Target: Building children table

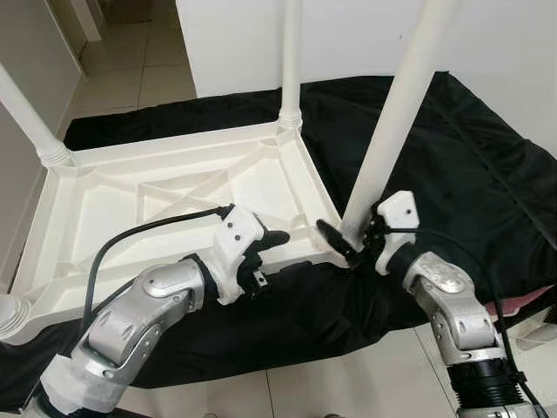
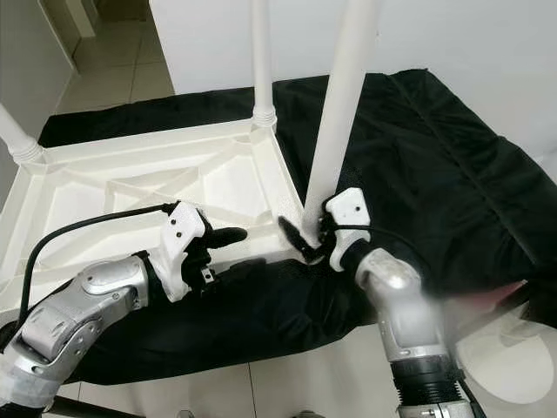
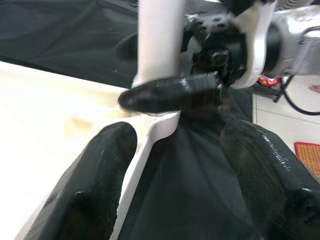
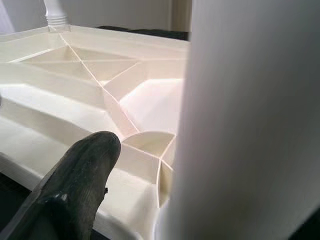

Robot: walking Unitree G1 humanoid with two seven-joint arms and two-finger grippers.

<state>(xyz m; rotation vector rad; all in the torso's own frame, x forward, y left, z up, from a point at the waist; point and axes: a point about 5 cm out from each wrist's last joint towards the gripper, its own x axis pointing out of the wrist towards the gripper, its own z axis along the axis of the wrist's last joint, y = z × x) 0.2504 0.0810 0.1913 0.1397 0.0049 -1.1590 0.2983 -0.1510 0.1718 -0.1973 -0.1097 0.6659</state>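
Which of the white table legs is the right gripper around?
The leaning leg at the tabletop's near right corner, with the right gripper open around its base. The other legs stand free at their corners.

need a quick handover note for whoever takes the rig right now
Right gripper: open around the leg at the near right corner of the upturned tabletop, low by its socket.
Left gripper: open, at the tabletop's near edge beside that corner.
Tabletop lies underside up on a black cloth.
Done: other legs stand in their corners.
Left: seat this leg fully, then flip the table.
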